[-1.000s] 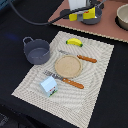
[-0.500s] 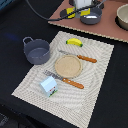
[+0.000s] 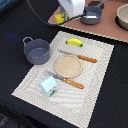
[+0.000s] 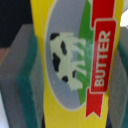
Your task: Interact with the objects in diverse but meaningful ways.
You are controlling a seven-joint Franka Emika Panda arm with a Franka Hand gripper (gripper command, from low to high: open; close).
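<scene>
Butter packet [image 4: 75, 60], yellow, fills the wrist view, already picked up; gripper [image 3: 71, 7] at twelve o'clock from the placemat [image 3: 95, 85]; fingers closed on the packet.

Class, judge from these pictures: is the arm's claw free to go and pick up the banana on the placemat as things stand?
Not yet. The banana lies uncovered on the placemat, but the wrist view is filled by a yellow butter packet, which occupies the claw; it is gripped.
</scene>
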